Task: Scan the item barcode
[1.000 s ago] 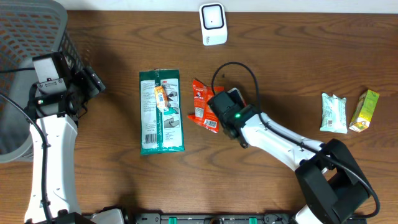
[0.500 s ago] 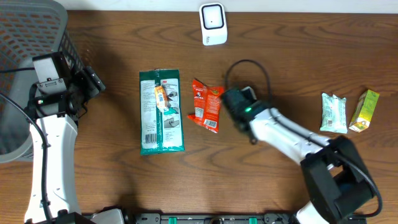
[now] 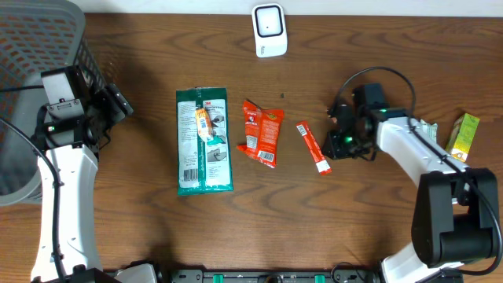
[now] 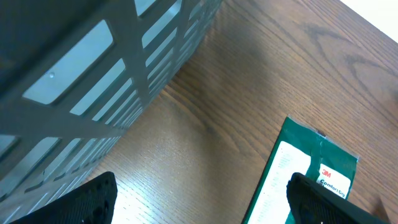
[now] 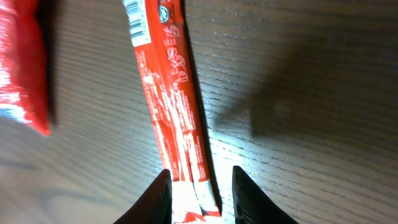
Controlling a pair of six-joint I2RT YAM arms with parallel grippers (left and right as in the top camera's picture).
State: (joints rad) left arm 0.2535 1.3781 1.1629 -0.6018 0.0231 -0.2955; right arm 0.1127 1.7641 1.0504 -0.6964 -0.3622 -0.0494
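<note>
Red stick packet [image 3: 313, 147] lies flat on the table, between red pouch [image 3: 262, 132] and right gripper [image 3: 339, 143]. Right jaws are slightly apart, just beside it, not clamping. Left gripper [image 4: 205, 200] gapes wide, empty. Packet looks light, floppy, slick: pinch across its narrow width, leaving the barcode end clear.

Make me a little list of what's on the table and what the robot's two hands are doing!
scanner: white scanner, far side, middle
items: green pack, red pouch, thin red stick, yellow-green carton
basket: grey basket, far left
left gripper: open, empty, near the basket
right gripper: open, fingers just right of the stick; stick lies flat
</note>
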